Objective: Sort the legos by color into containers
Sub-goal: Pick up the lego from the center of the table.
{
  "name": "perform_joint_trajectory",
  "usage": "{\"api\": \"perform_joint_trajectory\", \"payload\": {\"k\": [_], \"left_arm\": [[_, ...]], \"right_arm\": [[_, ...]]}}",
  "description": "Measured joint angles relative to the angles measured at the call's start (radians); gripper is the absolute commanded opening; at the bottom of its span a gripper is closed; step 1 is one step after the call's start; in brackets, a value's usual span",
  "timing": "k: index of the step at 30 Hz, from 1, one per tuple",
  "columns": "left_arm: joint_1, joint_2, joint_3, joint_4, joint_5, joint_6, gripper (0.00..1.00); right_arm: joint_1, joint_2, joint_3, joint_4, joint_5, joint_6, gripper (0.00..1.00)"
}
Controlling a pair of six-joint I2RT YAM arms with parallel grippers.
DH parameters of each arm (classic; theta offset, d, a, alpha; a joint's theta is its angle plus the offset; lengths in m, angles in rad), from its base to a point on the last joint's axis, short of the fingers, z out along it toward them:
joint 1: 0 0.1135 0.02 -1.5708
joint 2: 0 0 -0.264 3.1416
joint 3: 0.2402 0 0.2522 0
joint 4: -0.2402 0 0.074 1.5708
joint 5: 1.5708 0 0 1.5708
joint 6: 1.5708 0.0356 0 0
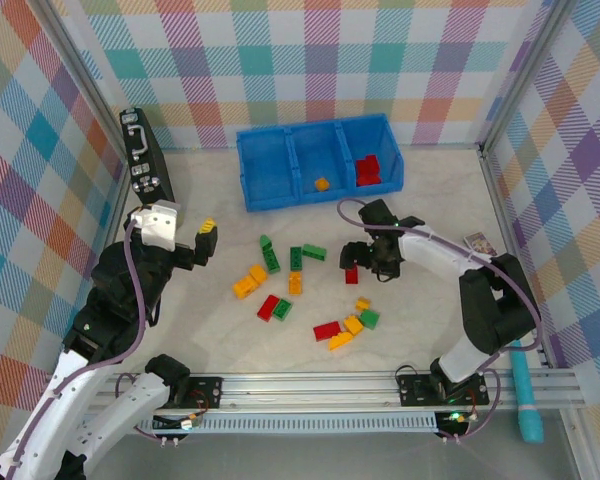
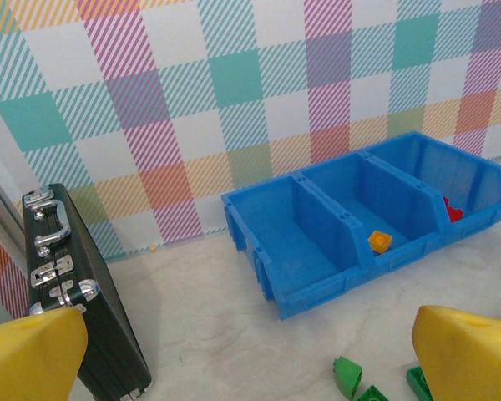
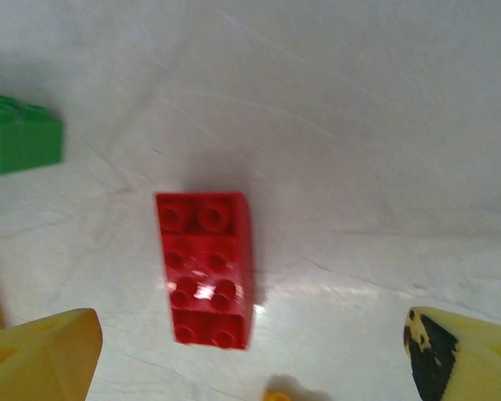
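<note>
**Both grippers spread wide; a red brick lies free under the right one**

Nearest the arm bases, loose bricks [image 1: 345,325] in red, green and orange lie scattered on the pale table [image 1: 430,200]. A little further out, the right gripper [image 3: 252,355] points down over one oblong red brick [image 3: 204,267]. Its yellow fingers [image 3: 42,359] stand far apart on either side, touching nothing, and the brick lies flat on the table. The left gripper [image 2: 250,359] faces the far wall, fully spread and holding nothing. By that wall sits the blue tray [image 1: 280,205], with an orange brick [image 1: 322,184] in its middle bin and red bricks [image 1: 367,170] in the right one. A black case [image 1: 145,160] stands at the far left.
</note>
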Motion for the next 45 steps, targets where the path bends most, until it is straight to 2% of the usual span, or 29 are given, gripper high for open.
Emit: {"api": "perform_joint_trajectory", "payload": {"k": [5,13,19,24,30,35,40,45], "left_arm": [[-0.002,0.002,0.005,-0.010,0.002,0.001,1.00],[-0.017,0.020,0.034,-0.032,0.000,0.016,1.00],[-0.028,0.034,0.034,-0.034,0.001,0.020,1.00],[-0.034,0.034,0.034,-0.044,-0.001,0.023,1.00],[-0.034,0.040,0.034,-0.047,-0.001,0.027,1.00],[-0.035,0.048,0.034,-0.047,-0.002,0.029,1.00],[-0.035,0.049,0.034,-0.047,-0.007,0.040,1.00],[-0.036,0.045,0.031,-0.047,-0.021,0.053,1.00]], "right_arm": [[0.007,0.020,-0.005,0.072,-0.011,-0.001,0.85],[0.046,0.090,0.003,0.068,0.029,-0.010,0.75],[0.082,0.153,0.056,0.040,0.100,-0.032,0.48],[0.092,0.191,0.081,0.005,0.141,-0.032,0.43],[0.094,0.217,0.105,-0.024,0.159,-0.047,0.31],[0.094,0.223,0.137,-0.080,0.195,-0.066,0.28],[0.066,0.244,0.319,-0.171,0.255,-0.158,0.29],[-0.036,0.293,0.603,-0.194,0.332,-0.276,0.29]]}}
